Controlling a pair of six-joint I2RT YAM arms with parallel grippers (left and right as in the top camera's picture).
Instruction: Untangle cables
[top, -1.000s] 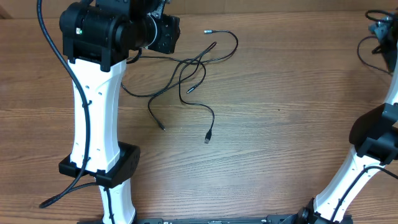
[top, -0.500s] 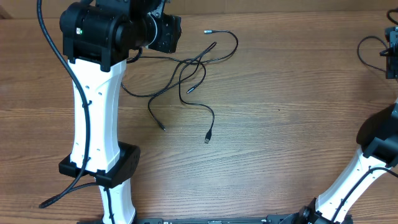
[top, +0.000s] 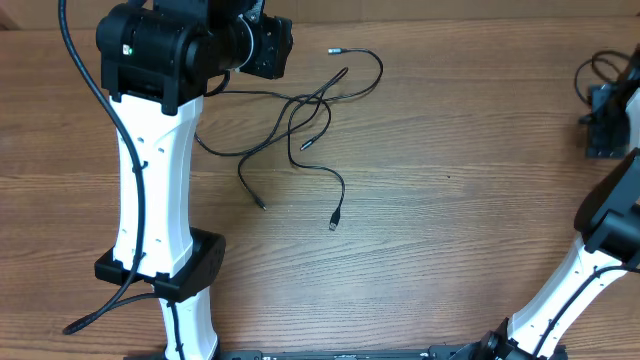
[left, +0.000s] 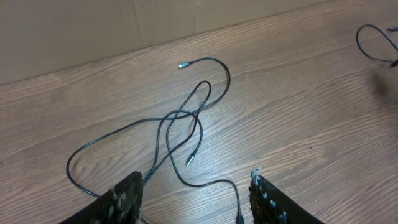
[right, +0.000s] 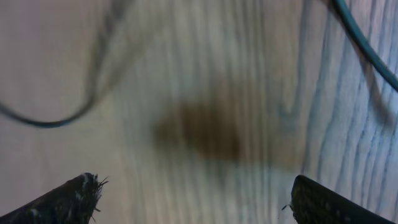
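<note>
Nearest the bases, the left arm (top: 150, 190) rose white and black over the wooden table (top: 450, 250), and the right arm (top: 580, 285) climbed along the right edge. Just beyond, on bare wood right of the left arm, lay the lowest ends of the cables (top: 316, 99): a flat-tipped plug (top: 333, 222) and, to its left, a smaller plug (top: 262, 205), the two apart.

Farther up, the thin black strands crossed one another in a loose knot near the middle of the spread, with a third plug (top: 305, 145) lying inside the loops. One strand ran left toward the left arm's black wrist. The left gripper (left: 196, 196) hovered over this part with its fingers (left: 124, 199) spread and pinching nothing — one strand passed on the table well below the left finger.

Farthest out, a long loop curled round to a silvery tip (top: 332, 49) close to the table's far edge.

Over at the right edge, the right gripper (right: 193, 199) stood wide apart above blurred wood, empty. A thin dark loop (top: 590, 75) sat beside it — whether loose cord or arm wiring I could not tell.
</note>
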